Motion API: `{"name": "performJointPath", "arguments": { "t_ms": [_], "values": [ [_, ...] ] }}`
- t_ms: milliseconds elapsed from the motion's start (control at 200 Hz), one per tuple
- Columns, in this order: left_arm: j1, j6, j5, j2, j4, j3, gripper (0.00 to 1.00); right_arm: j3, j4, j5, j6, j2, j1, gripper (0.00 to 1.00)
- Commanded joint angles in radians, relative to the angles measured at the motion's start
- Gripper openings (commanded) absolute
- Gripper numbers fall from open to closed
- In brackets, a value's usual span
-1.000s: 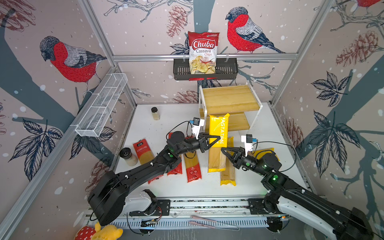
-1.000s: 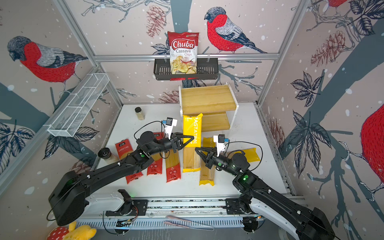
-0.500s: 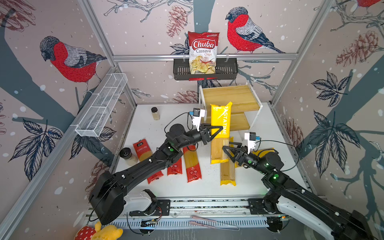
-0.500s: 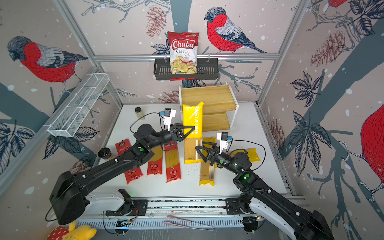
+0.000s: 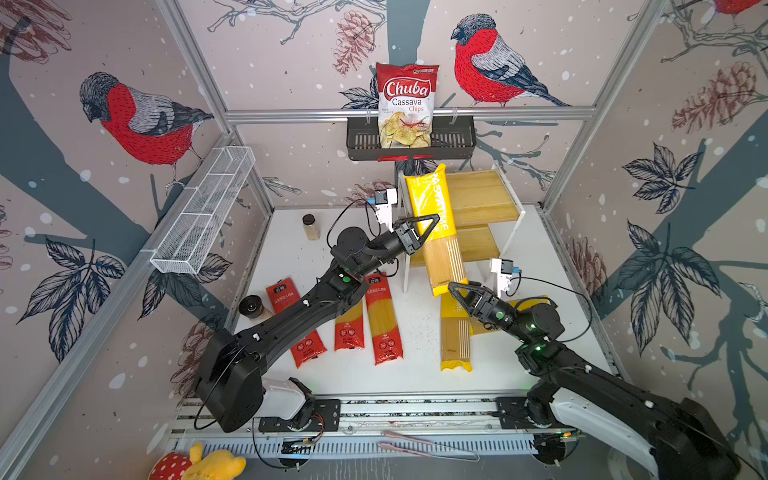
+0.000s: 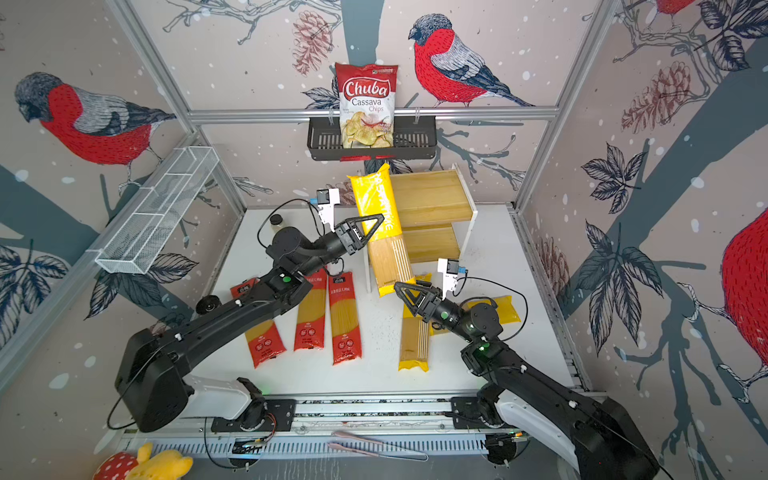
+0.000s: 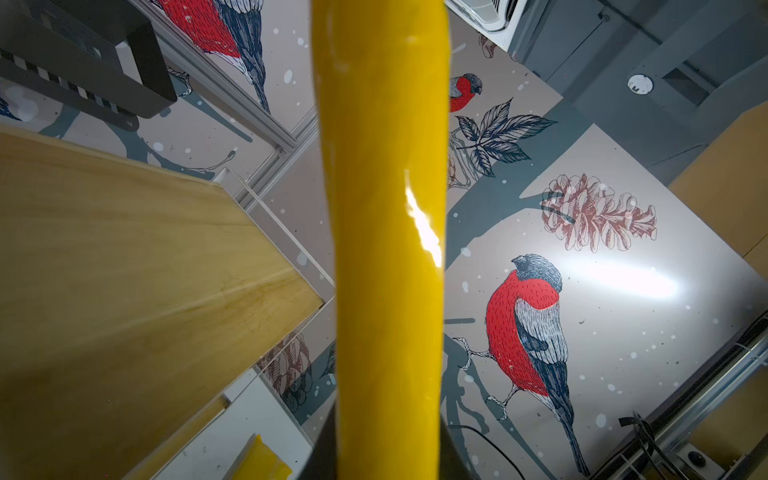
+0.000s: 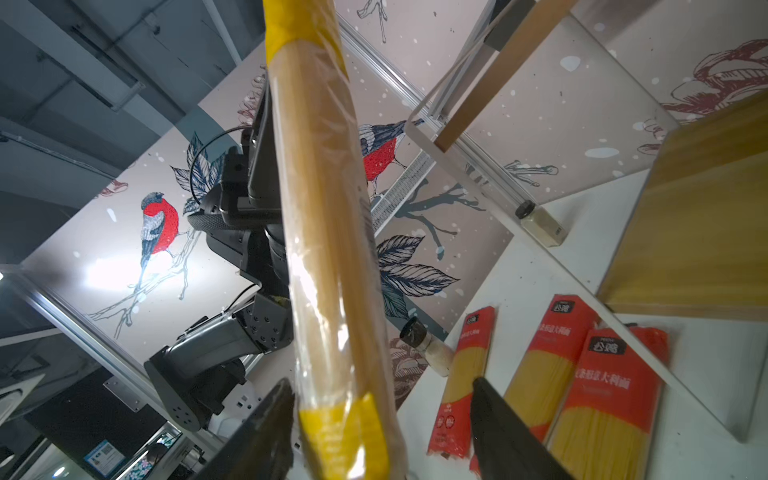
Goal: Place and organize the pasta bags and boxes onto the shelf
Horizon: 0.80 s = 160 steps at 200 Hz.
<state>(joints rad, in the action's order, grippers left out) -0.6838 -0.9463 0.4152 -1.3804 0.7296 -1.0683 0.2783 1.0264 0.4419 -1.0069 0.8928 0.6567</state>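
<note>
**Yellow pack gripped by the left pincer at the shelf's left side**

A yellow pack point(image 5: 432, 195) was held nearly upright, tilted a little. It was clamped at about its middle by the left pincer point(image 5: 430, 228), which was closed on the pack's flat faces. In both top views the upper end of the pack was seen against the left part of the shelf point(image 5: 484, 195), a two-step rack of light boards set at the far middle of the bench point(image 5: 415, 376). Whether the pack touched the boards could not be told. In the left wrist view the pack point(image 7: 386, 249) was shown running through the middle of the picture, with the shelf point(image 7: 124, 249) just beside it.

The right pincer point(image 5: 459, 291) was found open at the lower end of the held pack. In the right wrist view its fingers point(image 8: 266, 428) were spread wider than the pack point(image 8: 328, 208). The yellow end was placed between them, and a clear gap was left on one side.

A second yellow pack point(image 5: 455, 336) was laid flat on the bench, on the near side of the held one. A third yellow pack point(image 6: 508, 311) was partly hidden beneath the right arm. Three red packs point(image 5: 382, 320) were laid side by side on the left half of the bench, partly covered by the left arm. A chips bag point(image 5: 406, 104) was stood in a black basket point(image 5: 453, 141) hung on the far wall.
</note>
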Motion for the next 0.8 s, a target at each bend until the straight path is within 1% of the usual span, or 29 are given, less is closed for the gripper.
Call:
{"name": "performJointPath", "arguments": {
  "t_ms": [0,40,150,265,300,370,400,545,605,710,795],
  "values": [
    [0.001,-0.059,-0.020,-0.003,0.175,-0.012,0.00,0.012,0.205,-0.028,-0.090,0.041,0.002,0.62],
    [0.001,-0.067,-0.025,-0.005,0.180,-0.008,0.00,0.013,0.235,-0.035,-0.106,0.056,0.004,0.58],
    [0.002,-0.074,-0.050,-0.006,0.180,0.004,0.00,0.019,0.303,-0.058,-0.149,0.091,0.020,0.40],
    [0.006,-0.074,-0.051,-0.015,0.164,-0.005,0.00,0.025,0.292,-0.109,-0.148,0.088,0.044,0.28],
    [0.007,-0.072,-0.052,-0.019,0.153,-0.012,0.01,0.033,0.277,-0.123,-0.140,0.084,0.050,0.23],
    [0.010,-0.065,-0.055,-0.027,0.136,-0.029,0.10,0.057,0.217,-0.165,-0.119,0.069,0.061,0.16],
    [0.015,-0.061,-0.053,-0.032,0.120,-0.042,0.14,0.065,0.203,-0.178,-0.116,0.065,0.064,0.15],
    [0.063,-0.019,-0.037,-0.037,0.015,-0.113,0.39,0.149,0.099,-0.240,-0.119,0.046,0.049,0.06],
    [0.096,-0.010,-0.046,-0.025,-0.046,-0.117,0.47,0.201,0.028,-0.269,-0.132,0.043,0.038,0.03],
    [0.158,0.000,-0.083,0.037,-0.135,-0.068,0.55,0.300,-0.116,-0.306,-0.169,0.048,0.012,0.01],
    [0.197,0.017,-0.115,0.104,-0.184,-0.007,0.56,0.404,-0.288,-0.347,-0.185,0.062,-0.002,0.00]
  ]
}}
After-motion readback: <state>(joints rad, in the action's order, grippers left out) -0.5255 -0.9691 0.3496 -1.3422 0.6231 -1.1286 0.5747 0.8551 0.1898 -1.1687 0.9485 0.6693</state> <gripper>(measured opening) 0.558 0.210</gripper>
